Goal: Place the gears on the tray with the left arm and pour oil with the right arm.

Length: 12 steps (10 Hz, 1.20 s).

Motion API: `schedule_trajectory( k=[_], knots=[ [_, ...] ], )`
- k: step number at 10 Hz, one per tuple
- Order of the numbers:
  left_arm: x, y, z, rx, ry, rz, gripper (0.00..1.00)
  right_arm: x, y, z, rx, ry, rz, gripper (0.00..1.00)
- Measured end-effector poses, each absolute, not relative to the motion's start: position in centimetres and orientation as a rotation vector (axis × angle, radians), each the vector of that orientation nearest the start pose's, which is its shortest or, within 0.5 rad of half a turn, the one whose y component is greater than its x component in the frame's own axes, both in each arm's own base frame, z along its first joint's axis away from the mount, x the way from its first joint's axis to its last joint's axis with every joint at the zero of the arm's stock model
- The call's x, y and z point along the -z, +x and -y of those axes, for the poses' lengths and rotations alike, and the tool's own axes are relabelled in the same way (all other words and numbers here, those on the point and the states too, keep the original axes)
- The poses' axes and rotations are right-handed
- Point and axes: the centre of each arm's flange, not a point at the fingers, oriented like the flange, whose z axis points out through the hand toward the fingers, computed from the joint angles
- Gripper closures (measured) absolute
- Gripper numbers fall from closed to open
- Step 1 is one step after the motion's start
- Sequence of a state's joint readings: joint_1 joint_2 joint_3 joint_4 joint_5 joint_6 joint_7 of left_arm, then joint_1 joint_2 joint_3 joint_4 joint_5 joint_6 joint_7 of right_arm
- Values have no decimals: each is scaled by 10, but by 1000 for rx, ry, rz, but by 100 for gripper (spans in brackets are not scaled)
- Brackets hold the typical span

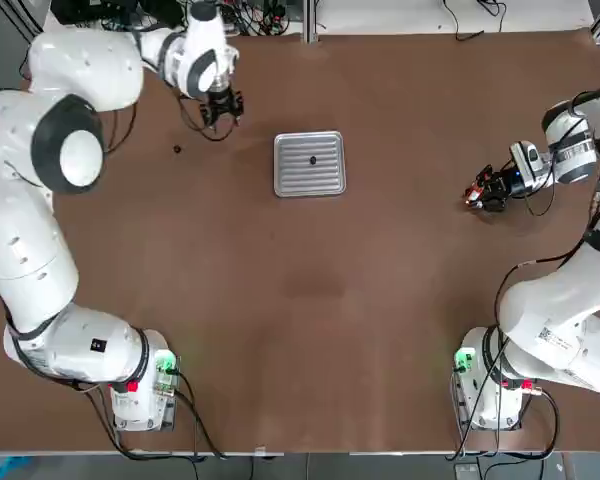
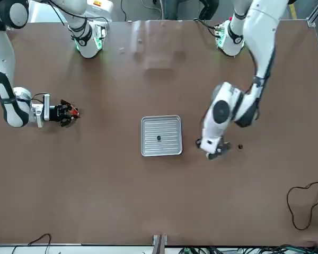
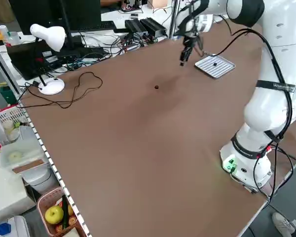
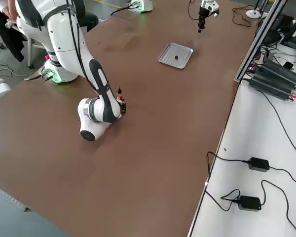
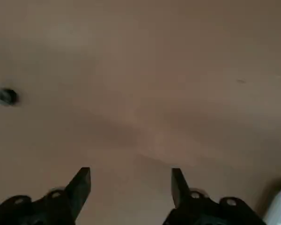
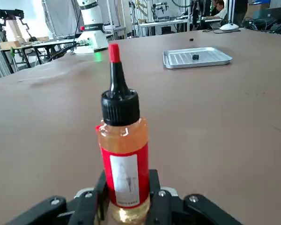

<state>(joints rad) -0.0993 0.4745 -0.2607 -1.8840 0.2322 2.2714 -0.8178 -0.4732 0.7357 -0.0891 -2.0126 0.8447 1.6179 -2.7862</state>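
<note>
Top view: loose gear [image 1: 177, 149] lies beside left tool [image 1: 223, 112], toward robot's left; tool's fingers apart, empty. Right tool [image 6: 129, 199] clamped on oil bottle [image 6: 125, 154], right of tray [image 1: 310, 178].

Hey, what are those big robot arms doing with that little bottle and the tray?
The right arm's dark end effector grips a small clear bottle of orange oil with a red tip. One tiny black round gear lies on the ribbed silver metal tray. Another is on the table, near the left arm's open, empty end effector.
</note>
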Motion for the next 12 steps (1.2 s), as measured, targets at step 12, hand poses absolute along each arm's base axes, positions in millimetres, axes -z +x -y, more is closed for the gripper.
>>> schedule_trajectory(
  k=[12],
  knots=[
    [-203,557,23,150,-3150,101,33,-132,484,120,893,-1398,1421,64]
  ],
)
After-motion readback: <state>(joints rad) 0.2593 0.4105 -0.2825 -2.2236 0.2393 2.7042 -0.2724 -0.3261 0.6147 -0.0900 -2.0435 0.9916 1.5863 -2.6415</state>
